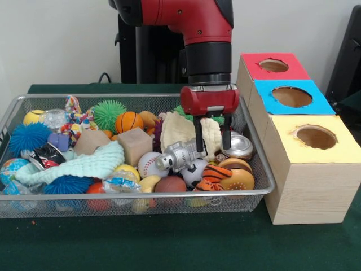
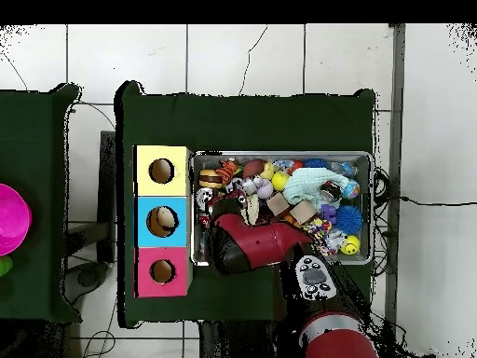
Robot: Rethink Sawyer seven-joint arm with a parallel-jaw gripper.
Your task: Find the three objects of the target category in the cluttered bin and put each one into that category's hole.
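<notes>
My gripper (image 1: 212,140) hangs open over the left part of the wire bin (image 1: 260,169), with a cream cloth (image 1: 179,131) behind its fingers and nothing held between them. Its right finger (image 1: 199,138) ends just above a silver robot toy (image 1: 177,156); a silver can (image 1: 240,145) lies to the left. The wooden box beside the bin has a red hole (image 1: 273,65), a blue hole (image 1: 291,96) and a yellow hole (image 1: 316,136). In the overhead view the red arm (image 2: 256,247) hides the gripper above the bin (image 2: 365,158).
The bin is packed: baseball (image 1: 148,164), basketball (image 1: 128,121), soccer ball (image 1: 194,171), green spiky ball (image 1: 107,113), blue spiky ball (image 1: 27,137), tiger toy (image 1: 216,171), burger toy (image 1: 237,178), tan block (image 1: 134,144), mint cloth (image 1: 84,166). A pink object (image 2: 11,219) lies off the table.
</notes>
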